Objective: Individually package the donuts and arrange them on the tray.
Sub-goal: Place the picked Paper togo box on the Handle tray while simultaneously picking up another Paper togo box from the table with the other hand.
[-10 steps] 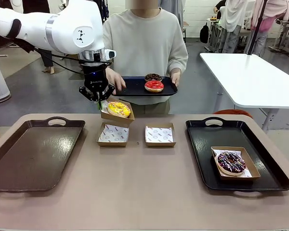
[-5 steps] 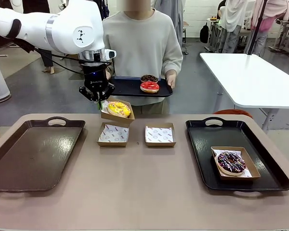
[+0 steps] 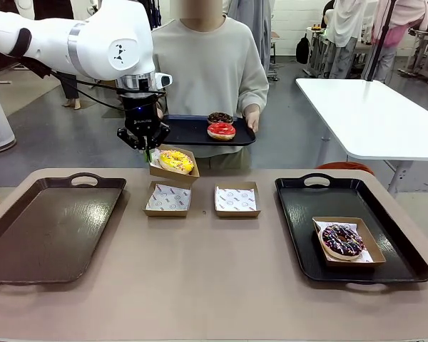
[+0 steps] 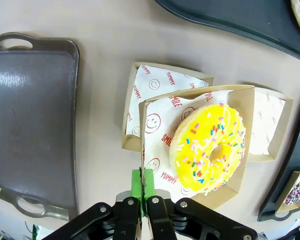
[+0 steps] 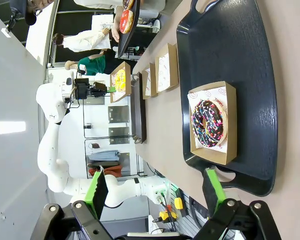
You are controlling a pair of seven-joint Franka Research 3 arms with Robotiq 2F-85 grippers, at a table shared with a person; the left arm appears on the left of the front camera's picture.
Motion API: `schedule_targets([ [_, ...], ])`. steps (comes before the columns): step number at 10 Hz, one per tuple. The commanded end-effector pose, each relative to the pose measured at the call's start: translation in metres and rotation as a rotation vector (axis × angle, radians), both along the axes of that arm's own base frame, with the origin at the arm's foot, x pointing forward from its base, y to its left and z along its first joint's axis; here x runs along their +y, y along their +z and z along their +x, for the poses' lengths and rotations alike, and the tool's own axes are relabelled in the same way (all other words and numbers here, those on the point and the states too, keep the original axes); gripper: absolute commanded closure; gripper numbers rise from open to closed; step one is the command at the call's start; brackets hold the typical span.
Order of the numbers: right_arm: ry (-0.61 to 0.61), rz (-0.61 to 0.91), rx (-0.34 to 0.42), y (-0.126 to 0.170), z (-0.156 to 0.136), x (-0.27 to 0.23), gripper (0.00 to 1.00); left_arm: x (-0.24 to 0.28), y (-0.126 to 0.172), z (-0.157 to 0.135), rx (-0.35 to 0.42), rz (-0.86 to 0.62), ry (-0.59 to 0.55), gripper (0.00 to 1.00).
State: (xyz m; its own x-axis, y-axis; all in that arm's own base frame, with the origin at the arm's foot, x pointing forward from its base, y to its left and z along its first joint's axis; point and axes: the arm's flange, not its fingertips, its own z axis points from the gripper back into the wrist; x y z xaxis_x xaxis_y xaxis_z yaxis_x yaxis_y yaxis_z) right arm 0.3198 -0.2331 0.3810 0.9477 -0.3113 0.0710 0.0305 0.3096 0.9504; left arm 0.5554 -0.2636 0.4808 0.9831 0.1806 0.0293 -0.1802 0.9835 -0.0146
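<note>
Liner (image 4: pixel 160 125) printed "SMILE", "YUMMY" — left pincer (image 4: pixel 142 175) pinching box (image 4: pixel 217 197) under yellow donut (image 4: pixel 187 145), right pincer (image 5: pixel 155 174) agape, empty

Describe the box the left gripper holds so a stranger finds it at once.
Start at the tan table, then find the black left gripper on the white arm near its far edge. It pinches a brown cardboard box, raised above two empty boxes; only this one carries a yellow sprinkled donut.

The tan table (image 3: pixel 214 292) bears a dark brown tray (image 3: pixel 50 231), two paper-lined boxes (image 3: pixel 167 198) (image 3: pixel 237 199) and a black tray (image 3: pixel 299 221).
</note>
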Motion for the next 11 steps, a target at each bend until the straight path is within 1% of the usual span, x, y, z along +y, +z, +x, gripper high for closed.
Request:
schedule_targets([
  [1, 0.000, 0.000, 0.000, 0.000, 0.000, 0.000, 0.00, 0.002, 0.001, -0.002, -0.001, 0.000, 0.002, 1.00],
  [2, 0.043, -0.025, 0.012, 0.005, 0.009, 0.011, 0.00, 0.000, 0.000, 0.000, 0.000, 0.000, 0.000, 0.99],
  [4, 0.087, -0.116, 0.023, 0.024, 0.040, 0.050, 0.00, 0.022, 0.019, -0.025, -0.034, -0.040, -0.114, 0.99],
  [5, 0.108, -0.172, 0.057, 0.034, 0.063, 0.073, 0.00, 0.036, 0.024, -0.038, -0.042, -0.022, -0.144, 0.99],
  [6, 0.126, -0.205, 0.082, 0.039, 0.079, 0.088, 0.00, 0.055, 0.025, -0.052, -0.043, -0.019, -0.160, 0.99],
  [7, 0.133, -0.282, 0.097, 0.050, 0.105, 0.115, 0.00, 0.075, 0.023, -0.065, -0.054, -0.015, -0.177, 0.99],
  [8, 0.139, -0.323, 0.111, 0.059, 0.127, 0.140, 0.00, 0.087, 0.016, -0.077, -0.053, -0.024, -0.175, 0.99],
  [9, 0.138, -0.379, 0.083, 0.069, 0.148, 0.168, 0.00, 0.097, 0.009, -0.086, -0.045, -0.047, -0.190, 0.99],
  [11, 0.147, -0.466, 0.059, 0.081, 0.183, 0.230, 0.00, 0.117, -0.002, -0.105, -0.041, -0.073, -0.184, 0.99],
])
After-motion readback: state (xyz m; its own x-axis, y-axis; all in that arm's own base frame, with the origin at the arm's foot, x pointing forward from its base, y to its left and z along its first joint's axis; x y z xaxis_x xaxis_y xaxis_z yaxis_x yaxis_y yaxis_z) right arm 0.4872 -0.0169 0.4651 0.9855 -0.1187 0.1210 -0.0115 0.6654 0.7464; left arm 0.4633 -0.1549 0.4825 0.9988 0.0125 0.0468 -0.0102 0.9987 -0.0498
